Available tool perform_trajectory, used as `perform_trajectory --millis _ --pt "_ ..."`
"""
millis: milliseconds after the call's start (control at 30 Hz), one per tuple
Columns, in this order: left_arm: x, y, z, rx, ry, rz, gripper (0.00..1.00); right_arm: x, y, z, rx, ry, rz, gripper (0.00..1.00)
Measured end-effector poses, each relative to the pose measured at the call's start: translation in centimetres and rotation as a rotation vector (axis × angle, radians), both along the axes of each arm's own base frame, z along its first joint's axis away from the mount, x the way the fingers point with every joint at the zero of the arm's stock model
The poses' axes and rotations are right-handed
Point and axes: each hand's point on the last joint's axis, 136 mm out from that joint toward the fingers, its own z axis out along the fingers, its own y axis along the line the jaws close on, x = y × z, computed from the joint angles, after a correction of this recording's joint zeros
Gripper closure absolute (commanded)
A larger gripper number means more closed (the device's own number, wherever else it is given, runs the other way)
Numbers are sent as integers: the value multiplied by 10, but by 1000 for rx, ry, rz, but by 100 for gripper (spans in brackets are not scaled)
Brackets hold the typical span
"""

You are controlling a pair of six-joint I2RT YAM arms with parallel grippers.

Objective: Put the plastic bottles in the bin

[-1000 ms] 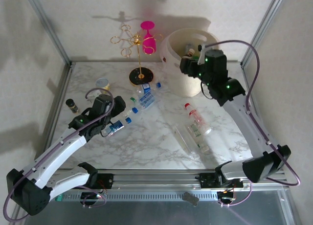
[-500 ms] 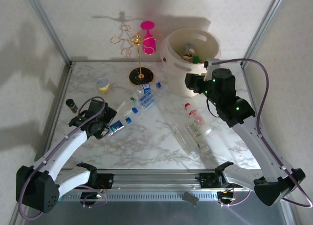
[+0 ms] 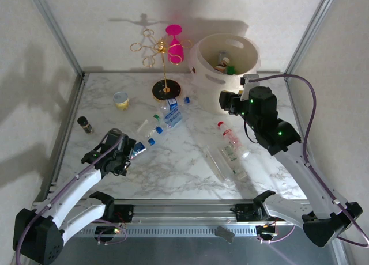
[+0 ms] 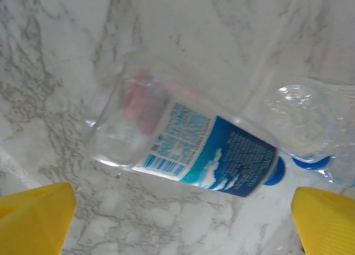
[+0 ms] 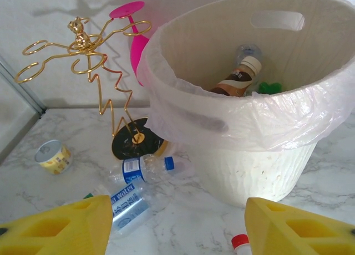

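Plastic bottles (image 3: pixel 168 118): several lie on their sides on the marble table (image 3: pixel 104 86). A cluster with blue caps and blue labels sits near the middle, just in front of the gold rack's base.
Blue-label bottle (image 4: pixel 213 155): clear, lying flat at the near left of the table. Its blue cap points right in the left wrist view. A second clear bottle (image 4: pixel 310 122) lies just beside the cap end; whether the two touch cannot be told.
Red-cap bottle (image 3: pixel 230 137): lies right of centre, well apart from the cluster. Another clear bottle (image 3: pixel 222 164) lies just beside it, toward the near edge.
Bin (image 3: pixel 207 63): stands upright at the far right of the table, lined with thin plastic film. Inside are a brown bottle (image 5: pixel 236 80) with a pale cap and something green (image 5: pixel 270 87).
Left gripper (image 3: pixel 128 154): its yellow fingers are spread wide, low over the blue-label bottle. The bottle lies ahead of the gap between them and is not clamped.
Right gripper (image 5: pixel 177 230): its fingers are apart with nothing between them. It hangs above the table just in front of the bin's near wall.
Yellow-and-white tub (image 3: pixel 121 99): upright at the far left.
Dark vial (image 3: pixel 85 124): upright near the left edge.
Gold rack (image 3: pixel 164 57): stands left of the bin, with a pink glass (image 3: pixel 174 43) hanging on it.
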Motion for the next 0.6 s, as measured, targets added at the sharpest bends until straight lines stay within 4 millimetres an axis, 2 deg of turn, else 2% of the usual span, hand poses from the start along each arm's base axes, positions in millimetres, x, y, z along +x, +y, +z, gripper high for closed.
perform_trajectory --millis 333,467,600 --pt "16 -2 -17 -16 -10 73 0 -1 0 1 -25 -12 -5 36" --pt "22 2 -25 -6 15 107 0 -2 1 0 -35 -15 -8 36" --pt "33 9 -25 -2 16 145 0 -2 3 0 -40 -16 -8 36"
